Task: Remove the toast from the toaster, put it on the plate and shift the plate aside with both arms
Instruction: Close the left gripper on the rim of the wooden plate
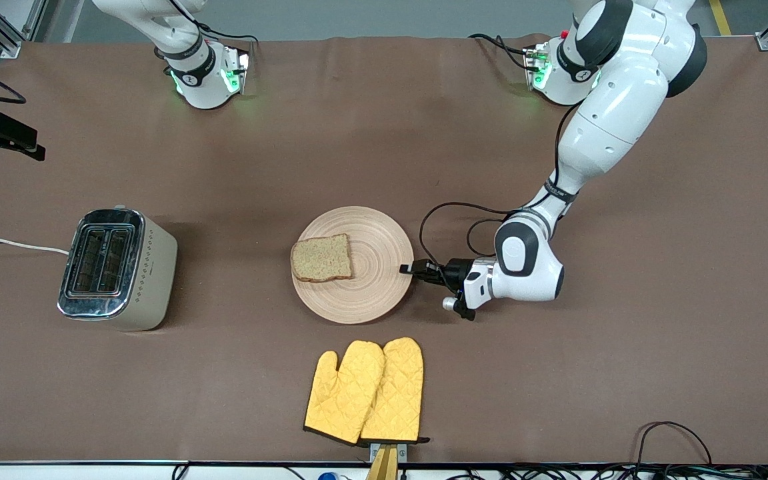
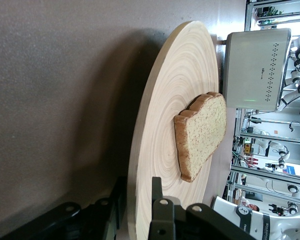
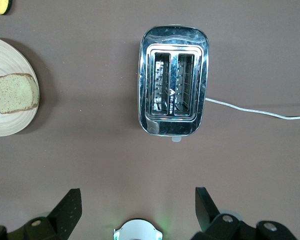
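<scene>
The toast [image 1: 321,258] lies flat on the plate [image 1: 374,287], on the side toward the right arm's end of the table. The plate rests on the brown table mid-way across. My left gripper [image 1: 405,269] is low at the plate's rim toward the left arm's end. In the left wrist view its fingers [image 2: 156,187] straddle the rim of the plate [image 2: 165,125], one under and one over, closing on it; the toast [image 2: 202,132] lies past them. My right gripper [image 3: 137,210] is open and empty, high above the table near its base, looking down on plate [image 3: 10,125] and toast [image 3: 14,92].
A two-slot toaster [image 1: 117,267] with empty slots [image 3: 173,80] stands toward the right arm's end, its white cord trailing off the table. A pair of yellow oven mitts [image 1: 367,390] lies nearer the front camera than the plate.
</scene>
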Tool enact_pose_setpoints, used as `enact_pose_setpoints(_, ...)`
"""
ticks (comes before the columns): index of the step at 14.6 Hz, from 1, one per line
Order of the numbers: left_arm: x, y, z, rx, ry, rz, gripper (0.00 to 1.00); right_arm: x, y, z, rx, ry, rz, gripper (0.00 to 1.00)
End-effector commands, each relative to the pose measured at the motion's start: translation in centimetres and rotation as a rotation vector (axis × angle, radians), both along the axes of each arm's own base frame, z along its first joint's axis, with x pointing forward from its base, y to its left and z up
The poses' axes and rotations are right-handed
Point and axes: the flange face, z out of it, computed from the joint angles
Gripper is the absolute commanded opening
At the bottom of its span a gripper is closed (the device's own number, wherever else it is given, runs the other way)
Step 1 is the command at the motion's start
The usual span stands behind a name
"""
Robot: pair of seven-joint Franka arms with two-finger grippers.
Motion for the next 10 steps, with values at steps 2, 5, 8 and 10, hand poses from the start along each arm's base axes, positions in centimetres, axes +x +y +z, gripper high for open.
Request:
enact_pose_setpoints(2, -0.11, -0.58, -0.05, -0.006, 0.002, 0.014, 0.17, -0.44, 0.13, 0.11, -0.009, 0.001, 0.01, 1.0)
enact_pose_setpoints(5, -0.07, -0.49, -0.01, 0.001, -0.009, 0.002, 0.14, -0.42, 0.21, 0.13, -0.009, -0.001, 0.011, 1.0)
enact_pose_setpoints(8, 0.1, -0.51, 0.3, -0.001, -0.023, -0.003, 0.03, -0.52, 0.21, 0.17, -0.009, 0.002, 0.011, 1.0)
enact_pose_setpoints(10, 0.36, -0.45, 0.72, -0.002, -0.031, -0.001, 0.0, -0.53, 0.38, 0.16, -0.009, 0.004, 0.014, 1.0)
